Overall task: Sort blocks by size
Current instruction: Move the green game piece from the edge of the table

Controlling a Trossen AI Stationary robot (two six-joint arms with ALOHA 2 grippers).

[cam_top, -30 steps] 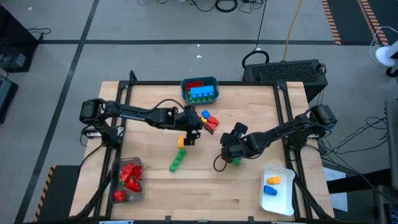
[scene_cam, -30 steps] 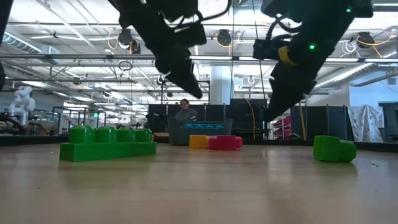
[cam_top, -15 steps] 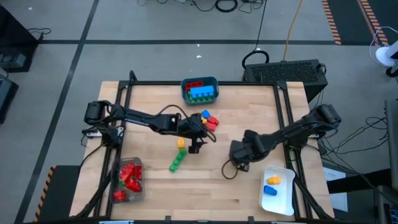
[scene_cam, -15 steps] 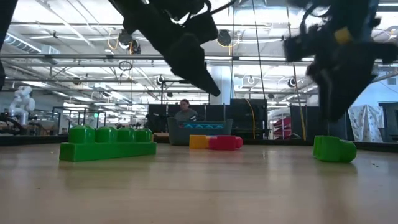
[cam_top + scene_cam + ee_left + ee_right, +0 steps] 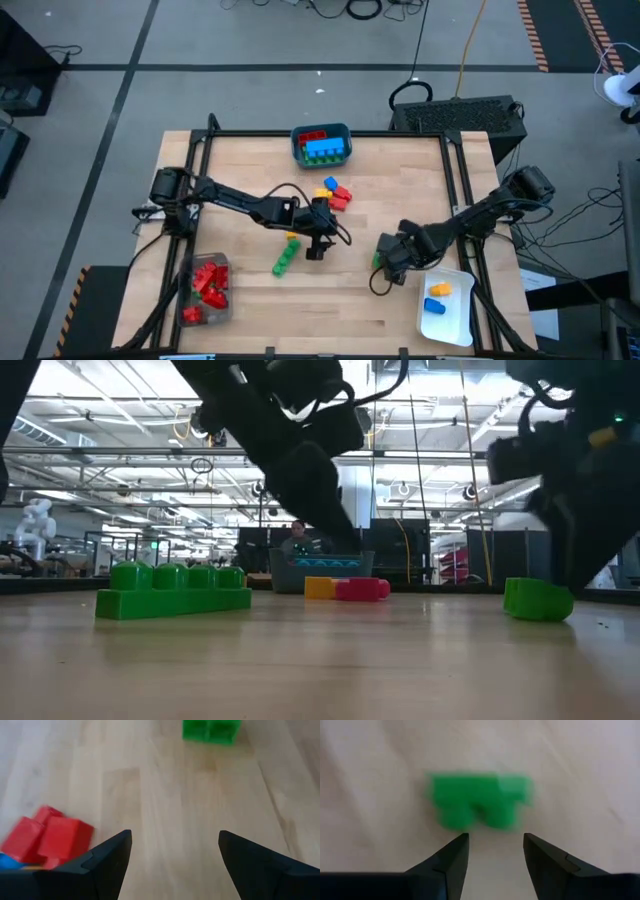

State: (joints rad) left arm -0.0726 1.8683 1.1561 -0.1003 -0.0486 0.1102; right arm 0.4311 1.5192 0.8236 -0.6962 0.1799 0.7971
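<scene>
A small green block (image 5: 479, 800) lies on the wooden table just ahead of my right gripper (image 5: 495, 840), which points steeply down over it, open and apart from it. In the high view that block (image 5: 377, 259) shows at the edge of the right gripper (image 5: 386, 268). My left gripper (image 5: 175, 837) stands open above bare wood near the table's middle (image 5: 318, 247), with nothing between its fingers. A long green block (image 5: 285, 257) lies flat, its studs up (image 5: 172, 590), to the left of it. A yellow block (image 5: 291, 236) lies close by. Red, yellow and blue blocks (image 5: 335, 193) lie in a cluster farther back.
A teal bin (image 5: 322, 146) with blue and red blocks stands at the far edge. A clear tray (image 5: 207, 283) of red blocks sits near left, and a white tray (image 5: 446, 303) with blue and orange blocks near right. Black frame rails (image 5: 190, 200) run along the table's sides.
My left gripper has gone down and toward the table's near edge, a little to the right, away from the block cluster. My right gripper has moved toward the near right and tipped to point more steeply down over the small green block, which has stayed in place.
</scene>
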